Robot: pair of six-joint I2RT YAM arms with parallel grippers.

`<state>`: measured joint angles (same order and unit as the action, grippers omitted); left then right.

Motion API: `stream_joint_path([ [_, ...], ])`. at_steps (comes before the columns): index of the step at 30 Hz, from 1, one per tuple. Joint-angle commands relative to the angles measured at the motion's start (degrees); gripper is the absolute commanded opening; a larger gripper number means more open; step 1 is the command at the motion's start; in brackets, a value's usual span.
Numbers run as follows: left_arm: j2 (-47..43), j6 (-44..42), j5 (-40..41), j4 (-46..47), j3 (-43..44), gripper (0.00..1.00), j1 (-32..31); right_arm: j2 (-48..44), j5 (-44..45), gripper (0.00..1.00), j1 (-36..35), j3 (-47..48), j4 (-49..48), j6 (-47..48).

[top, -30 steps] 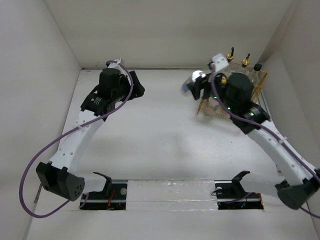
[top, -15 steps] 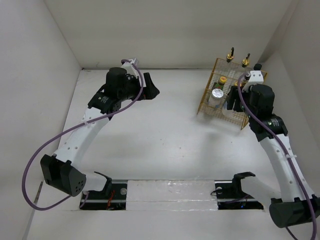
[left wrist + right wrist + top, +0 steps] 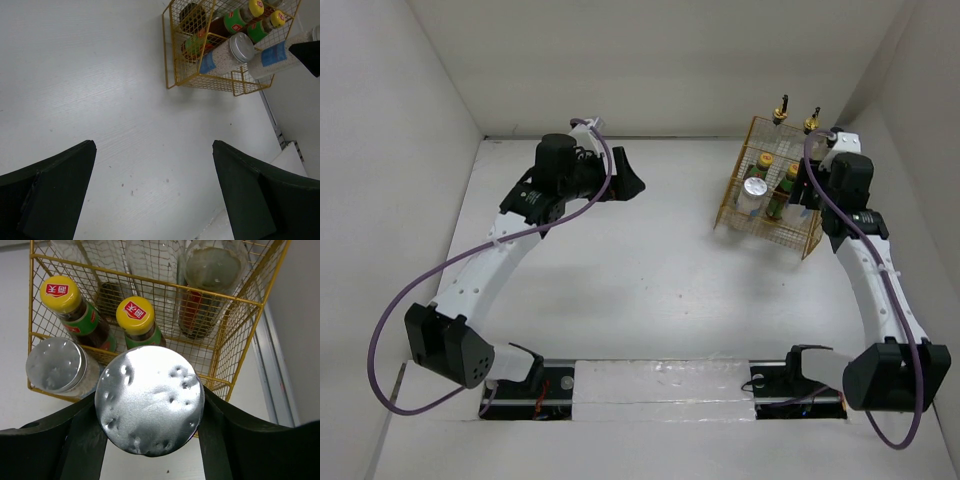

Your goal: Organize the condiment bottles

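Note:
The yellow wire basket [image 3: 806, 236] stands at the back right. Inside it are two yellow-capped sauce bottles [image 3: 60, 292] [image 3: 135, 314], a silver-topped shaker [image 3: 54, 365], clear glass bottles [image 3: 150, 260] and a glass jar [image 3: 214, 270]. My right gripper [image 3: 150, 399] is shut on a second silver-topped shaker [image 3: 150, 390], upright over the basket's near rail. I cannot tell whether the shaker is inside the basket. My left gripper [image 3: 153, 145] hangs open and empty over bare table, left of the basket [image 3: 175, 75]. The gold pourers [image 3: 782, 105] show above the basket's back edge.
White walls close in the table on three sides, and the right wall runs close behind the basket. A metal strip [image 3: 272, 370] runs along the table's right edge. The arm bases [image 3: 660, 385] sit at the near edge.
My right arm has swung the shaker from the basket's left side across to its right side. My left gripper has opened wide and shifted a little to the right.

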<state>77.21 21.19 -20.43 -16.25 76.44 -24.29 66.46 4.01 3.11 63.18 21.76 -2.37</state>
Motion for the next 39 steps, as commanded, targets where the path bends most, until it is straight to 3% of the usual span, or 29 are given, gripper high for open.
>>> stream_joint_path([
  [1,0.05,-0.89,-2.42,2.54,0.02,1.00,0.04,0.95,-0.93,0.25,0.49,1.95,-9.54,0.17],
  [9,1.10,-0.89,-1.90,2.54,1.07,1.00,0.04,3.94,-0.41,0.26,0.49,-3.50,-12.18,0.17],
  [13,1.63,-1.41,-1.90,2.54,1.07,1.00,0.04,4.56,-1.46,0.32,0.49,-7.18,-11.65,-0.96],
  [20,1.63,-1.41,-1.90,2.54,1.60,1.00,0.04,5.09,-1.46,0.71,-0.74,-10.00,-12.35,-1.50],
  [21,2.15,-1.41,-1.90,2.54,1.60,1.00,0.04,5.09,-0.94,0.82,-0.74,-10.00,-12.35,-1.50],
  [23,2.16,-1.41,-1.90,2.02,1.60,1.00,0.04,5.09,-0.93,0.91,-0.74,-9.48,-11.57,-1.50],
  [24,2.16,-1.41,-1.90,2.01,1.60,1.00,0.04,4.56,-0.93,1.00,-0.74,-8.17,-11.04,-1.50],
  [32,2.16,-0.63,-1.37,2.01,3.35,1.00,0.04,-1.85,-2.59,1.00,-1.27,2.02,-2.61,-2.02],
  [39,2.68,1.49,-4.36,5.00,5.73,1.00,0.04,-9.23,-4.36,1.00,-7.15,13.45,-0.58,-3.34],
])
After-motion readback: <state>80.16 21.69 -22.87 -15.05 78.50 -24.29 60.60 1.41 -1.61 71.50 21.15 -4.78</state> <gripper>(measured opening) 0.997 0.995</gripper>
